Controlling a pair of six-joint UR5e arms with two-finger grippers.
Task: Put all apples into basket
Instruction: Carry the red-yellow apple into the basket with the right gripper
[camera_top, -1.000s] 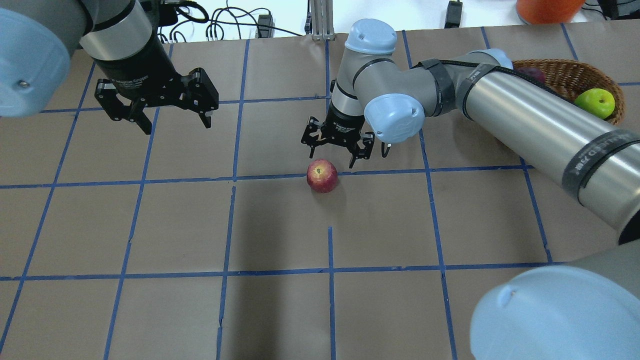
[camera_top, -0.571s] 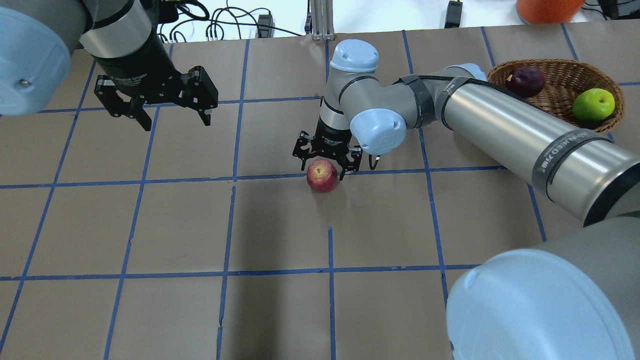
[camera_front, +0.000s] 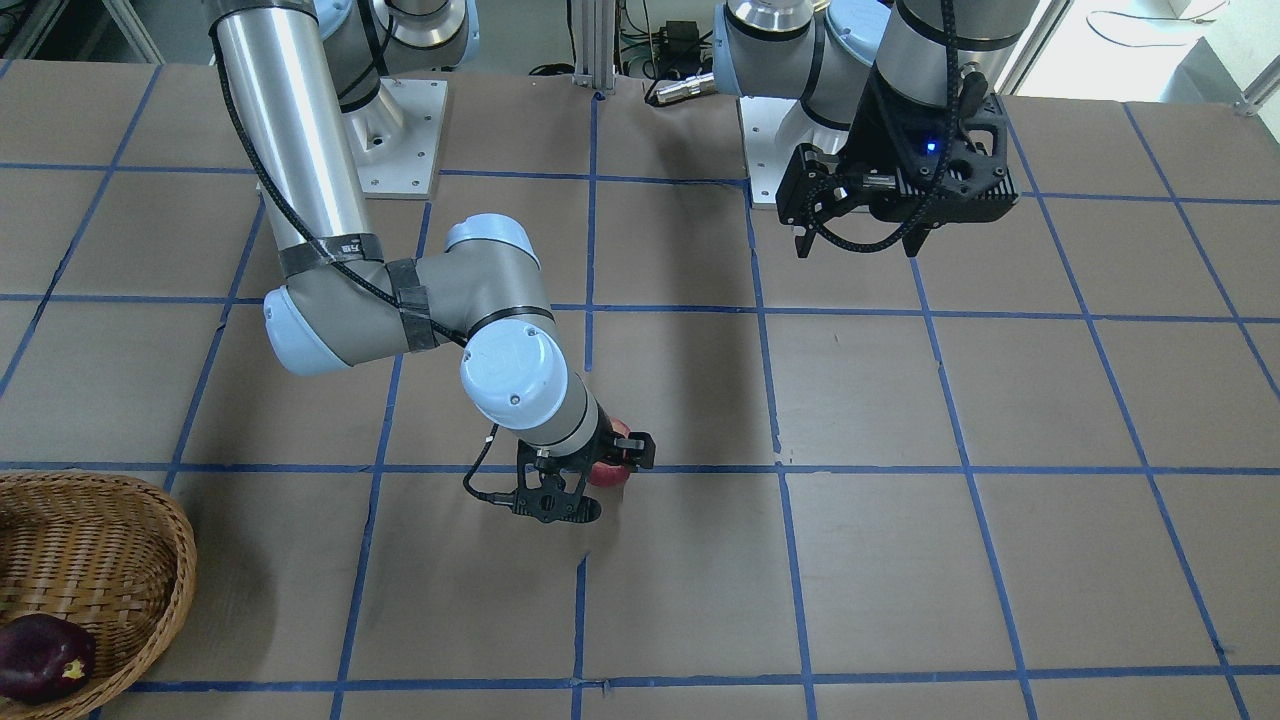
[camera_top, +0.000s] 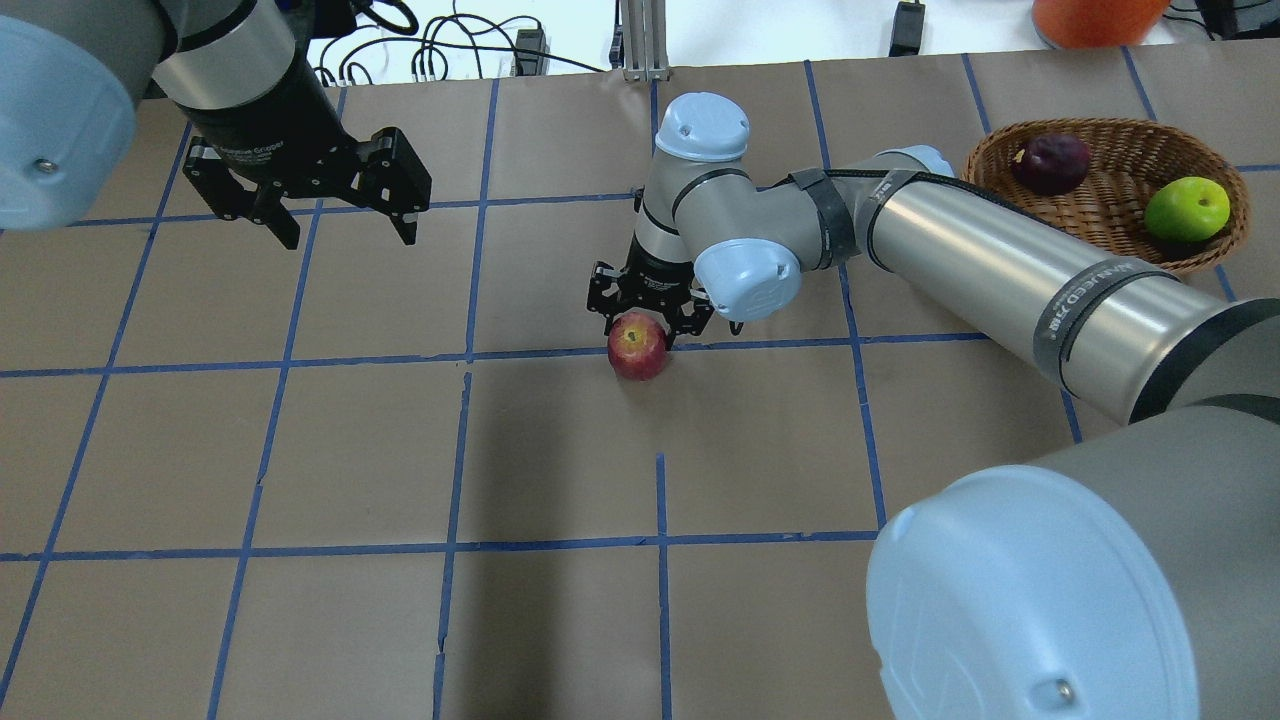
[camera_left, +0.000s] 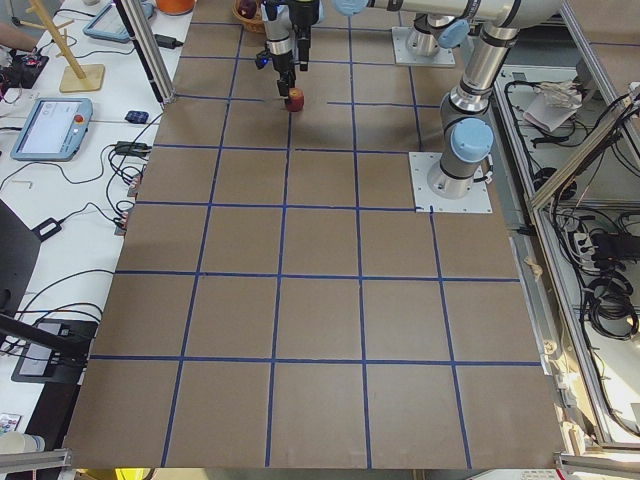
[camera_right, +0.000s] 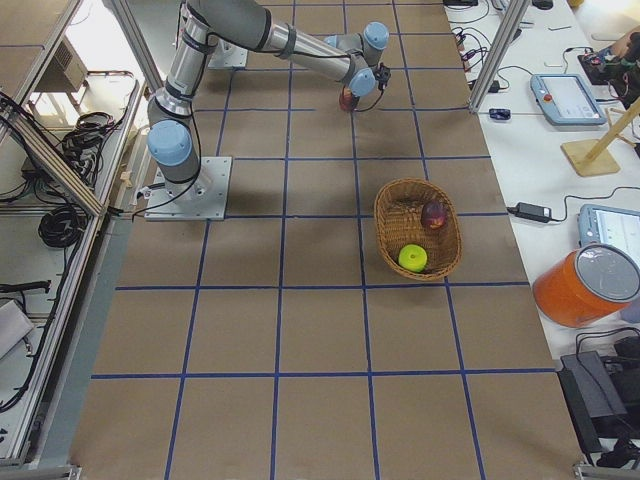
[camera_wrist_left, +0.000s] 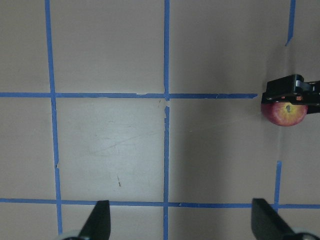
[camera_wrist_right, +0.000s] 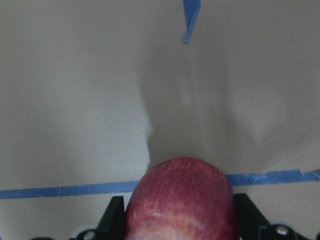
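Observation:
A red apple with yellowish blush (camera_top: 638, 352) sits on the brown table at a blue tape line. My right gripper (camera_top: 645, 335) is low over it, open, with a finger on either side of the apple, which still rests on the table. In the right wrist view the apple (camera_wrist_right: 180, 200) fills the gap between the fingers (camera_wrist_right: 115, 215). The wicker basket (camera_top: 1100, 125) stands at the far right and holds the maroon apple (camera_top: 1050, 163) and the green apple (camera_top: 1187, 208). My left gripper (camera_top: 350, 238) hangs open and empty above the far left of the table.
The table is brown paper with a grid of blue tape (camera_top: 460, 355). An orange container (camera_top: 1095, 20) stands beyond the table's far edge behind the basket. Cables (camera_top: 450, 45) lie past the far edge.
My right gripper has moved left and down from beside the red apple until its fingers straddle it. The right arm has uncovered the basket. The left gripper has drifted slightly away.

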